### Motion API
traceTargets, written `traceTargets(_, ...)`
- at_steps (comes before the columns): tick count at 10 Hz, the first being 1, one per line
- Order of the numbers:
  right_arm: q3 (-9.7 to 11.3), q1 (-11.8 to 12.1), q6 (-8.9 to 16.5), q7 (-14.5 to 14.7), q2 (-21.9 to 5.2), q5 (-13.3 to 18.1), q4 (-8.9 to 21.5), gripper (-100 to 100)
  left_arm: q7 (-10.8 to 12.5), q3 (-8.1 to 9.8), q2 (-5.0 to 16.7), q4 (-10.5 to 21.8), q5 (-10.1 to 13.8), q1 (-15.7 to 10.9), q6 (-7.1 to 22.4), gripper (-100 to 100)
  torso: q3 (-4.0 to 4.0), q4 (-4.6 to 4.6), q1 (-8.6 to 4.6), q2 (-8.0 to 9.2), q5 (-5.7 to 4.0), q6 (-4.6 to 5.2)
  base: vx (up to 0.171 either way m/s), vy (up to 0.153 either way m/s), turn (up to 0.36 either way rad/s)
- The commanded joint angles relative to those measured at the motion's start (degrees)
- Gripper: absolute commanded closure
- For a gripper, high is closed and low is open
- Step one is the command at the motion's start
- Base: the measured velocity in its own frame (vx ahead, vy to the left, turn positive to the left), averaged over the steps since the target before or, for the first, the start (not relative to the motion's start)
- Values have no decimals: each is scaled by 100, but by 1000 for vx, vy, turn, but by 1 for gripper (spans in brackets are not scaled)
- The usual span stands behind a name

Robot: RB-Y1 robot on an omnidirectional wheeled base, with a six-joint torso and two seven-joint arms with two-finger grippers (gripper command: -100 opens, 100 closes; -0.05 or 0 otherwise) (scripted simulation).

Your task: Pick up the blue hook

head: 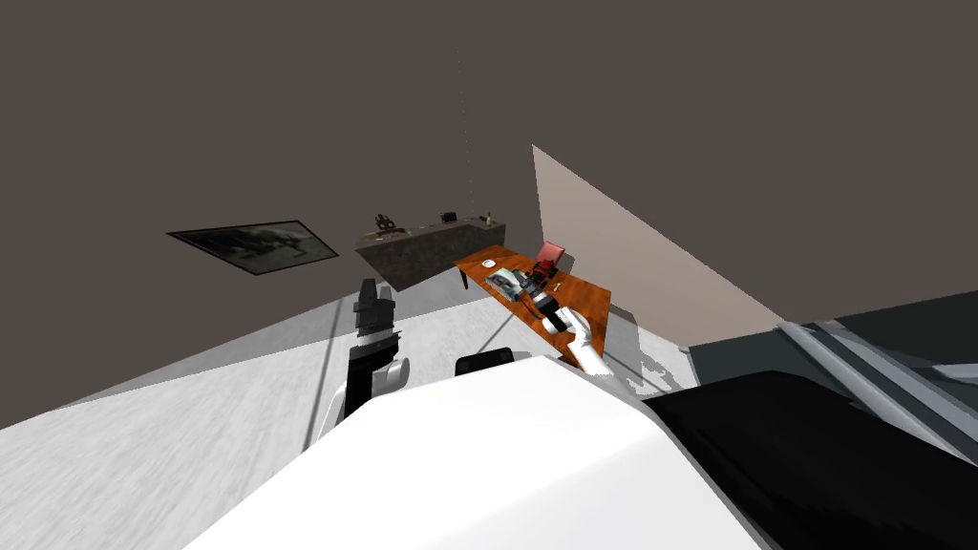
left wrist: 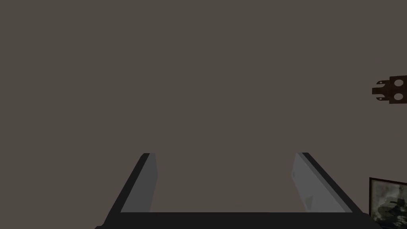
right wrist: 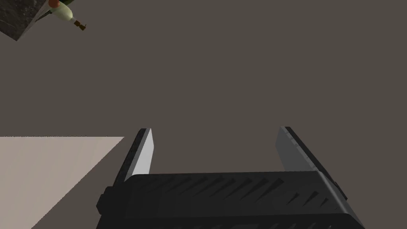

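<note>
1. The left pincer [left wrist: 224, 155] is hovering with its blades apart, well away from the orange counter [head: 589, 298].
2. The blue hook is too small to pick out. It is probably lying among the clutter [head: 506, 280] on that counter.
3. The right pincer [right wrist: 214, 129], blades apart, is reaching over the counter, making this the nearer arm.

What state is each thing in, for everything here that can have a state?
Left gripper, jaws open, empty.
Right gripper, jaws open, empty, by the table.
Table, upright, small things lying on it, too small to name.
Bottle, upright on the counter.
</note>
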Motion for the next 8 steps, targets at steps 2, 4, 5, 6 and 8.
traceTargets(2,93,-81,93,-37,-137,341,341,-100,0,0,0,0,0,0,0,0,-3,-1,-1,-6,0,-4,51,-9,153)
traceTargets(4,162,-141,127,-53,-243,627,677,-100,0,0,0,0,0,0,0,0,-5,-2,-1,-9,0,-2,58,-9,124)
traceTargets(5,232,-196,160,-70,-346,843,896,-100,0,0,0,0,0,0,0,0,-4,-2,-3,-6,-1,2,53,-22,154)
traceTargets(6,232,-196,160,-70,-346,916,1019,-100,0,0,0,0,0,0,0,0,-4,-1,-6,-7,-1,-1,47,-24,98)
traceTargets(8,302,-246,194,-87,-447,1206,1366,-100,0,0,0,0,0,0,0,0,-4,-1,-9,-7,-1,-1,51,-30,132)
